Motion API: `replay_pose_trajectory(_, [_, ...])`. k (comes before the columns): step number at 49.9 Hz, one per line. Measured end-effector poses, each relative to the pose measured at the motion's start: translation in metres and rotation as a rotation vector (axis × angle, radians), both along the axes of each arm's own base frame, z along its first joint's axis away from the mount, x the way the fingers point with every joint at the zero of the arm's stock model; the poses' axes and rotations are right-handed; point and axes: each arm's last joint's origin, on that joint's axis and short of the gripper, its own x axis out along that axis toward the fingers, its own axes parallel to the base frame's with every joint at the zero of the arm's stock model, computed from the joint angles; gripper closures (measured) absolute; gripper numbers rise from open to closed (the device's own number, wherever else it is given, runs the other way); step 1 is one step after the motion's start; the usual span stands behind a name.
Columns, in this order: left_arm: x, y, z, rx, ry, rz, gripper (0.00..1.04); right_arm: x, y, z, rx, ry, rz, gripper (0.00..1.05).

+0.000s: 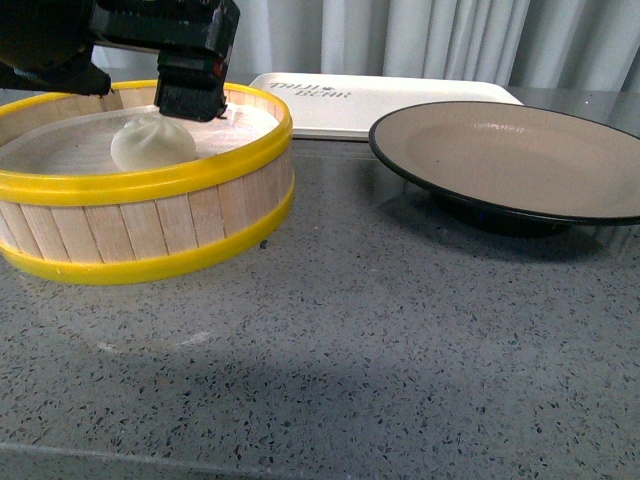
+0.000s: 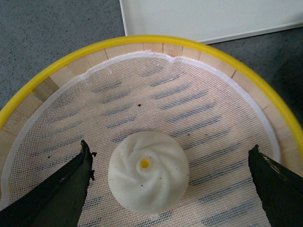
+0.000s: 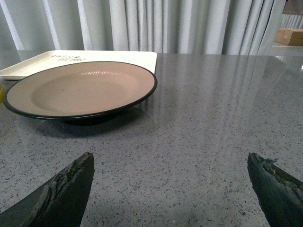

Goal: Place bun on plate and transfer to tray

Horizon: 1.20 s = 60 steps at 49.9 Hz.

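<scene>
In the front view my left arm's black housing covers the top of the small white steamed bun, and the yellow-rimmed wooden steamer basket hides its base. The flat cream-white plastic tray lies partly behind the wide taupe-brown black-rimmed plate, whose right side runs off the picture. The tray's lettering is too small to read. My left jaws and right jaws are cut off at the wrist pictures' edges.

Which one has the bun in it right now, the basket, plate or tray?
The yellow-rimmed wooden basket: the bun sits on its mesh liner. The brown plate and white tray show nothing on them.
</scene>
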Motion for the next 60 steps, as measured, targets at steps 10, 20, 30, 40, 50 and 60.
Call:
replay_pose_trajectory(10, [0.005,0.0,-0.008,0.039,0.012,0.012,0.07,0.0,0.0,0.0,0.0,0.0,0.0,0.08])
replay_pose_trajectory(20, [0.005,0.0,-0.009,0.049,0.014,0.01,0.07,0.0,0.0,0.0,0.0,0.0,0.0,0.08])
replay_pose_trajectory(30, [0.007,0.0,-0.012,0.072,0.023,0.016,0.07,0.0,0.0,0.0,0.0,0.0,0.0,0.08])
replay_pose_trajectory(40, [0.007,-0.002,-0.015,0.084,0.033,0.011,0.38,0.0,0.0,0.0,0.0,0.0,0.0,0.08])
replay_pose_trajectory(50, [0.007,-0.002,-0.015,0.084,0.039,0.008,0.78,0.0,0.0,0.0,0.0,0.0,0.0,0.08])
replay_pose_trajectory(60, [0.008,-0.003,-0.009,0.076,0.034,-0.003,1.01,0.0,0.0,0.0,0.0,0.0,0.0,0.08])
